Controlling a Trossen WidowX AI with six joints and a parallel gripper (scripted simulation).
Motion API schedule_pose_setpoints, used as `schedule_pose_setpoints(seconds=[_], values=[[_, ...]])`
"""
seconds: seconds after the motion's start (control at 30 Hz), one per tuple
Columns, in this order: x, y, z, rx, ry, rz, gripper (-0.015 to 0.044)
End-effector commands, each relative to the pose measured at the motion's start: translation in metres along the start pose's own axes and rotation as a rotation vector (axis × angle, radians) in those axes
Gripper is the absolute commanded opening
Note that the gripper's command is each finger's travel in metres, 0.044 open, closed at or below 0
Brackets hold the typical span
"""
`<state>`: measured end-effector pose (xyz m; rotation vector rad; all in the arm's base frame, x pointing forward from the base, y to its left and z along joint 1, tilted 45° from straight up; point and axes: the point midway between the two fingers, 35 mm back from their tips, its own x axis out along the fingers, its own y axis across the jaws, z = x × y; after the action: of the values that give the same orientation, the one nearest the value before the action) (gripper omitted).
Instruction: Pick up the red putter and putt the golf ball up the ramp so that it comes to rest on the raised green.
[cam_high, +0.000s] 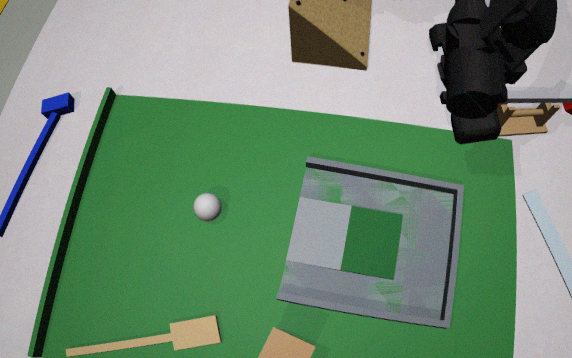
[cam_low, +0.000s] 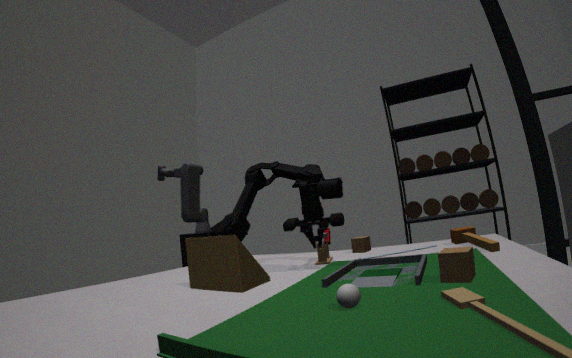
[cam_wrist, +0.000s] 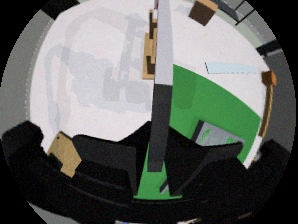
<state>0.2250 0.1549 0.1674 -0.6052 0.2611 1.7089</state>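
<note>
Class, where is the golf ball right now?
In the top view, the golf ball sits on the green mat, left of the grey ramp, far from the pincer.

The putter (cam_wrist: 160, 90) sits between the jaws, resting on a stand (cam_high: 525, 120) on the counter (cam_high: 200, 50). The mat (cam_high: 150, 250) spreads below, with ball (cam_high: 207, 206) and raised green (cam_high: 372, 242) well apart from the jaws.

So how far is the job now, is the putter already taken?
Done: the gripper is shut on the putter shaft, which lies over its wooden stand. Not yet lifted clear, as far as I can tell. Left: carry it to the ball and putt it up the ramp onto the raised green.
</note>
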Motion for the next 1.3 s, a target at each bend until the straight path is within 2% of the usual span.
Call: schedule_pose_setpoints(seconds=[0.0,0.27,0.47,0.73,1.27], values=[[-0.023,-0.003,0.006,0.019,-0.007,-0.014,0.0000],[-0.057,0.001,0.018,0.054,-0.018,-0.021,0.0000],[-0.053,0.000,0.011,0.069,-0.004,-0.024,0.0000],[-0.071,-0.011,-0.031,0.236,0.068,-0.061,0.0000],[-0.111,-0.019,-0.131,0.743,0.132,-0.149,0.0000]])
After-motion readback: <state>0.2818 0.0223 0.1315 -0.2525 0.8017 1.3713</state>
